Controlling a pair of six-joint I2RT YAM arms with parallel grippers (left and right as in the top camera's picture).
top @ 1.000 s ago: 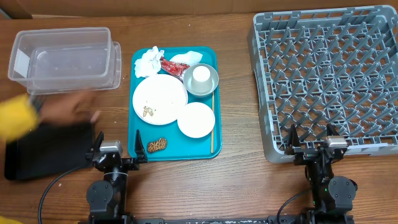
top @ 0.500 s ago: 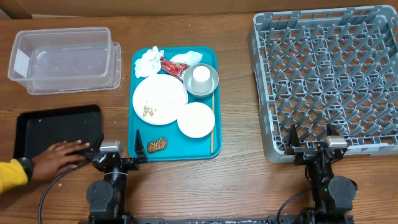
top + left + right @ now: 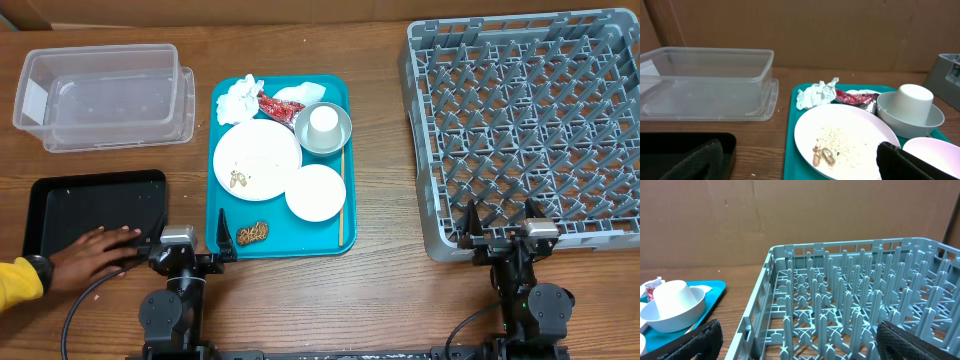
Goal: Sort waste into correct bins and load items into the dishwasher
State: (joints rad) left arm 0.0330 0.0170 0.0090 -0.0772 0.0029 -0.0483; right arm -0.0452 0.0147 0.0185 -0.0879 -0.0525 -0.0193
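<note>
The left gripper point(image 3: 191, 237) and right gripper point(image 3: 500, 225) sit wide open and empty at the counter's point(image 3: 380, 290) front edge, with the plate point(image 3: 257, 160) on the teal tray point(image 3: 295, 238) mid-counter, the tub point(image 3: 100, 48) at the back-left corner, the black tray point(image 3: 95, 205) front-left and the rack point(image 3: 520, 120) along the right edge.

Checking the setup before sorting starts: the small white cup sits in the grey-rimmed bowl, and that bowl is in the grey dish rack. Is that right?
Not quite. The small white cup does sit in the grey-rimmed bowl, but the bowl is on the teal tray, not in the dish rack. The overhead view shows this, with no dishes in the rack.
</note>
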